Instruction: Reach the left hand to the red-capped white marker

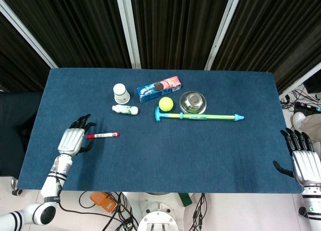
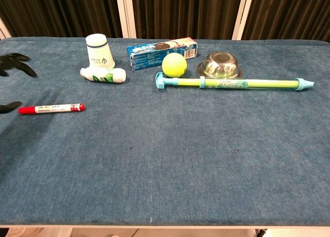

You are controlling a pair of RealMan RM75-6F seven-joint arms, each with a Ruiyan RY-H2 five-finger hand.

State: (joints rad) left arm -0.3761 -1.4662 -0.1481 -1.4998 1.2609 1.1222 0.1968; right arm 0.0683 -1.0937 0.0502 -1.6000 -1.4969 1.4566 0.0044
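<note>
At the near right corner of the table, the right hand hung just off the edge, its dark fingers spread upward with nothing in them. On the near left side the left hand was over the blue cloth, palm down, its fingers fanned apart and holding nothing; from the chest view only a few black fingertips showed at the left edge of the frame. The marker lay flat on the cloth just beside that hand, on its right, with one red end pointing at the fingers and the white barrel running away from them toward the middle of the table. The fingertips reached about as far as that red end, and I could not tell whether any of them touched it. Farther back and a little to the right lay a small white bottle on its side, and just behind it stood a white paper cup upside down. Beside these, toward the centre, a blue biscuit box lay at an angle, with a yellow tennis ball in front of it and a small metal bowl next to the ball. A long green and blue pump toy stretched across the cloth in front of the ball and bowl.
</note>
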